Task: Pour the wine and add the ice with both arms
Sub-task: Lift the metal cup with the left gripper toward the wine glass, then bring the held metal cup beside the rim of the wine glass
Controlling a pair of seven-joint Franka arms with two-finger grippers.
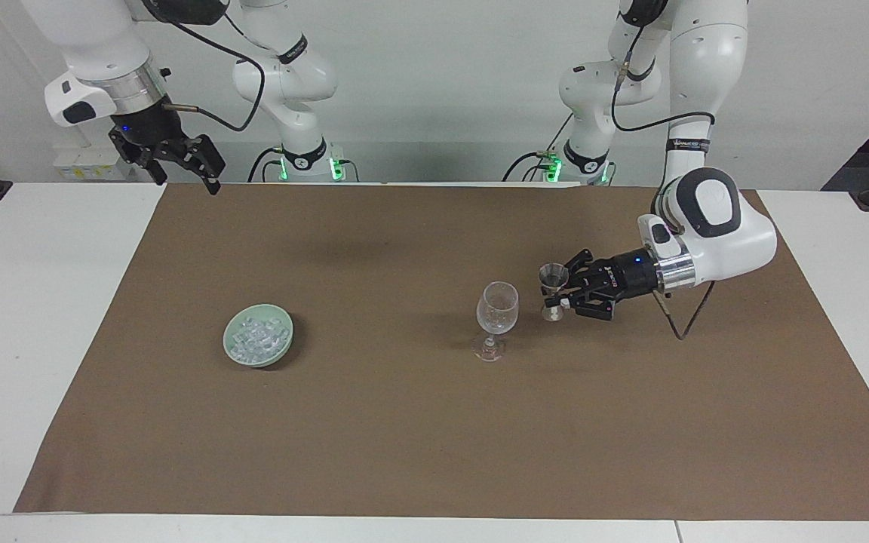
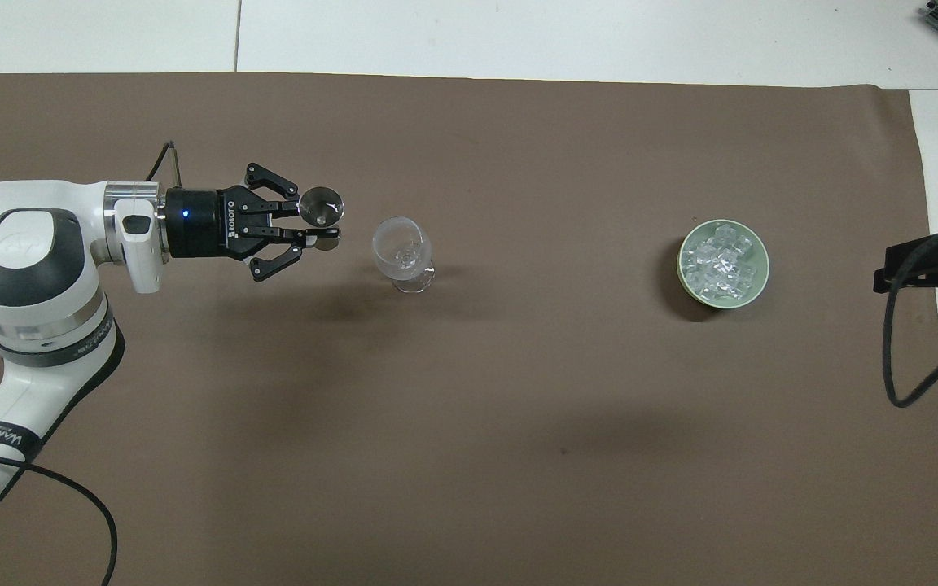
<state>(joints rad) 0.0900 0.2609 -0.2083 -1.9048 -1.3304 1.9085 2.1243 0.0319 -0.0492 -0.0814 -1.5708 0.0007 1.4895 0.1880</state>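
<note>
The left tool [image 2: 321, 229], clenched on a small metal jigger [image 2: 322, 205], hangs just beside the clear wine glass [image 2: 401, 254] mid-table. Toward the right arm's end, a green bowl [image 2: 754, 286] holds glassy ice [image 2: 720, 262]. The right tool [image 1: 182, 170] waits released, raised at the brown mat's [image 2: 469, 423] edge.

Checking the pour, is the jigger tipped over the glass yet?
No, the jigger stands upright in the left gripper, beside the glass, not over it.

A white worktop [image 1: 42, 317] carries a large brown mat [image 1: 404, 422] that covers most of its surface. A plain pale wall [image 1: 442, 83] rises at the robots' end, evenly lit, with small green lights [image 1: 336, 167] glowing low against it
</note>
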